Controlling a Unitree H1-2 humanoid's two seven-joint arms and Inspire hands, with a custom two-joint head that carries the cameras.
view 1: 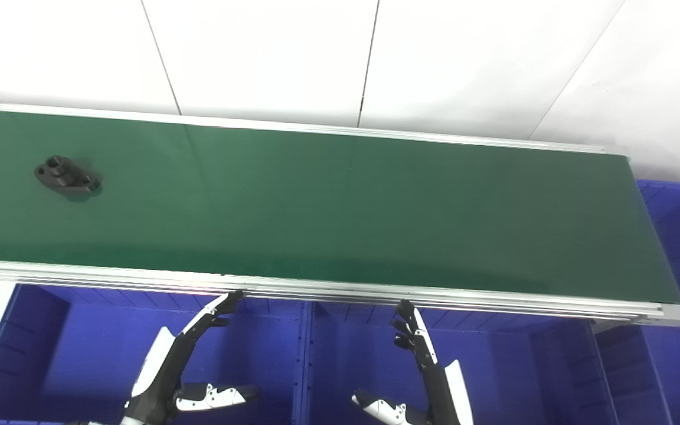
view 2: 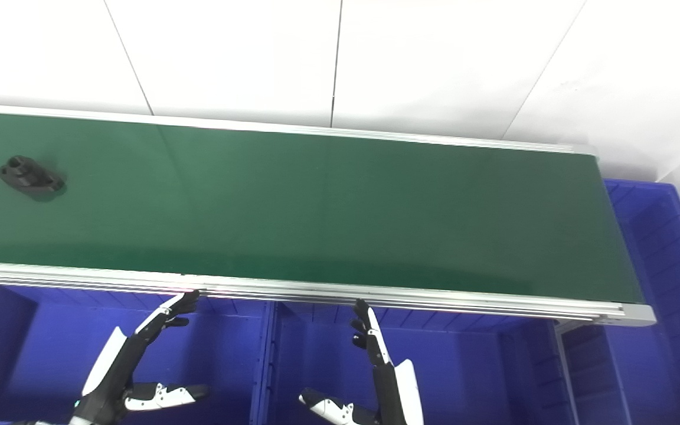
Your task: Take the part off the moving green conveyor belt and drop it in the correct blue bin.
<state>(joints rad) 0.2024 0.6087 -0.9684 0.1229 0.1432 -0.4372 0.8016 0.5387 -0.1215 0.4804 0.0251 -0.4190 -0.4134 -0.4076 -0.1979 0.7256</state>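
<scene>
A: Where's the part [view 1: 67, 177]?

B: On the belt [view 1: 340, 206], far to the left of the left robot hand [view 1: 183, 360] and beyond it. Its long axis runs along the belt, tilted slightly, raised boss near the middle.

A: And the hands?

B: Both spread, holding nothing. Left and right robot hand [view 1: 419, 366] hover over the blue bins [view 1: 80, 348], fingertips near the belt's rail.

A: Any difference between views?

B: The right eye view shows more of the end bin [view 2: 664, 248].

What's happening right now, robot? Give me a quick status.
Left hand and right hand open, empty, above blue bins. Black part on green belt, far left, untouched. Nothing between hands and belt.
</scene>
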